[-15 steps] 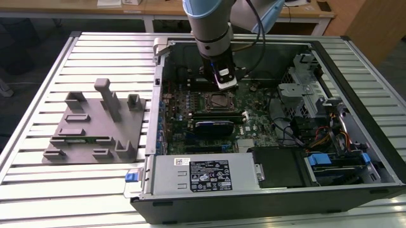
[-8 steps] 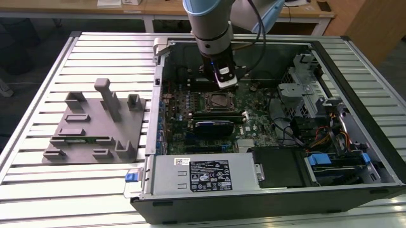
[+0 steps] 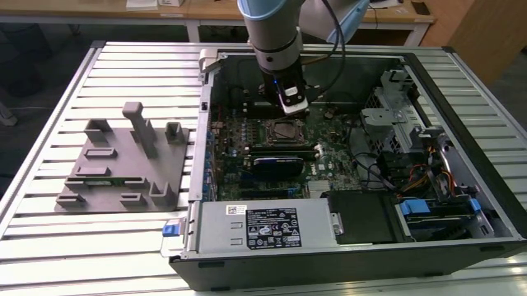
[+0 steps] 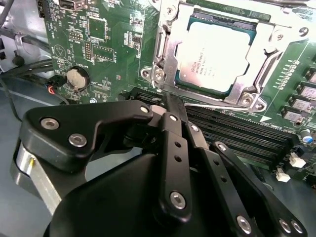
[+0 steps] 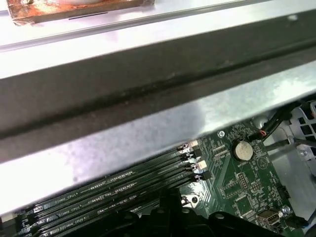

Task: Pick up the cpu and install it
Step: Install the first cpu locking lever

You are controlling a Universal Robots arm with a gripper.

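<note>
Now, by parts:
Cpu: the cpu point(image 4: 217, 57) sits flat in the socket point(image 4: 163, 74) on the motherboard point(image 4: 106, 44), silvery top up, inside the metal frame; in the exterior view it shows as a pale square point(image 3: 286, 130) near the middle of the board.
Gripper: the gripper point(image 4: 160, 106) hangs above the board just beside the socket, apart from the cpu and holding nothing; its black linkage crowds the near part of the second wrist view. The fingertips come together at one point there, so the jaws look closed, with nothing between them.
Arm: the arm point(image 3: 276, 37) comes down into the open case point(image 3: 346, 259) from above; the gripper point(image 3: 294, 105) ends just over the socket's far edge in the exterior view.
RAM slots: the black RAM slots point(image 4: 237, 133) run alongside the socket, between it and the gripper's body; in the first wrist view they lie point(image 5: 123, 190) under a grey metal bar point(image 5: 148, 133).
Battery: a coin battery point(image 4: 76, 77) sits on the board, well apart from the socket.
Fixture: a grey fixture point(image 3: 123, 163) of blocks lies on the slatted table point(image 3: 49, 148) at the exterior view's left, outside the case.
Power supply: a silver power supply point(image 3: 263, 225) fills the case's near corner.
</note>
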